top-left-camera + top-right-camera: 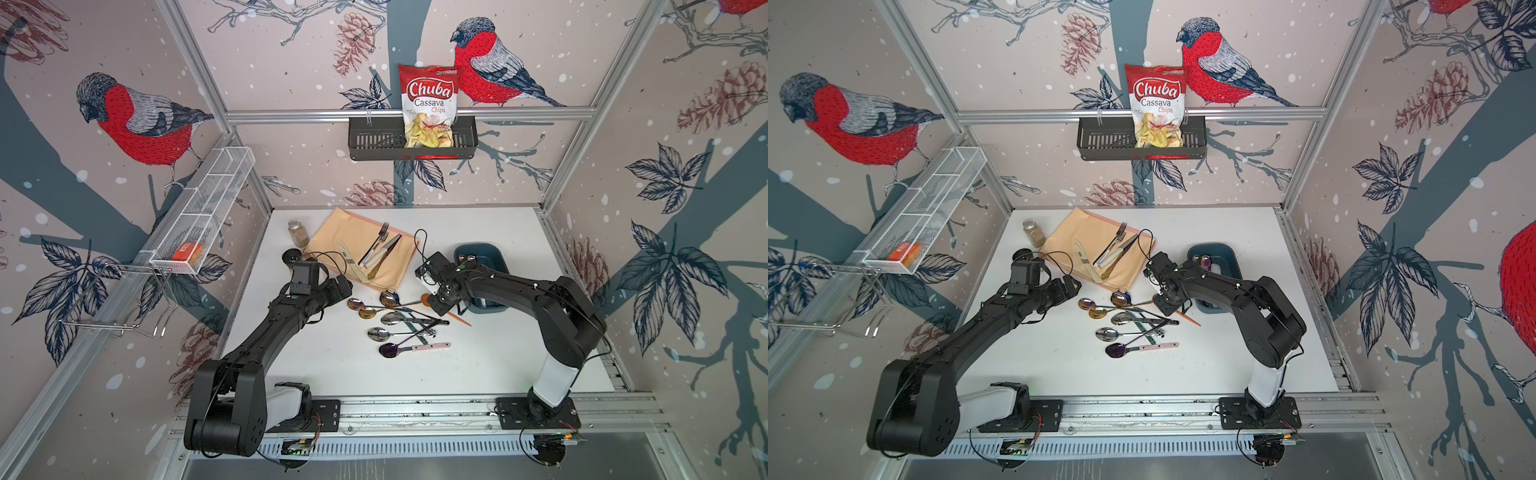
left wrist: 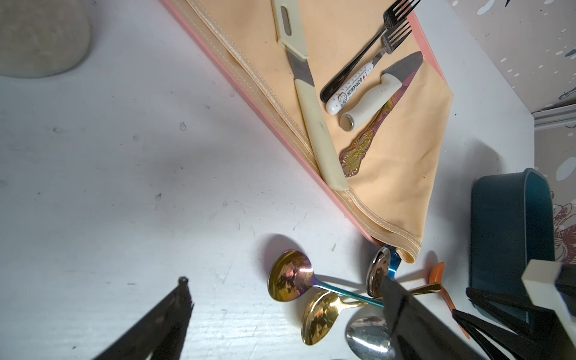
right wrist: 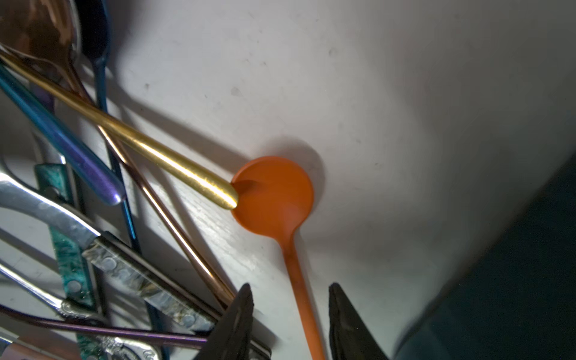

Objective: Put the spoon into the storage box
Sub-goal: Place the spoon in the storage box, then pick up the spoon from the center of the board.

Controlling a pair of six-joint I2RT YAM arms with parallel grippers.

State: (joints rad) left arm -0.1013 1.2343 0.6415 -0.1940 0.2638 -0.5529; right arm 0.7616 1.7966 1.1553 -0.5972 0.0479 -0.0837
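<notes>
— White tabletop (image 1: pixel 478 365) under bird-papered walls (image 1: pixel 291 62), and the clutter is sorted: forks (image 1: pixel 379 242) and knives (image 1: pixel 392 246) on the peach napkin (image 1: pixel 332 239), spoons (image 1: pixel 392 319) heaped on the bare middle. Which one are we after?

— The orange spoon (image 3: pixel 274 194), we judge. Our right gripper (image 3: pixel 290 285) hangs over its thin handle with the jaws spread. One finger stands on each side with a gap both ways, so nothing is pinched yet.

— Why the handle and not the bowl?

— The bowl lies flat, and the gold spoon's handle (image 3: pixel 174 162) rests its tip on the bowl's edge. Out along the handle we are clear of the heap.

— And the storage box (image 1: pixel 482 247)?

— Just beside that arm, on the right of the table, with one iridescent spoon (image 1: pixel 471 258) already inside. That closeness is likely why the right arm takes this one.

— Our left gripper (image 2: pixel 284 279)?

— Spread wide and empty, held near the napkin's corner, out of the way.

— Risk?

— Lifting may drag the gold handle along; we would close low and rise slowly.
</notes>
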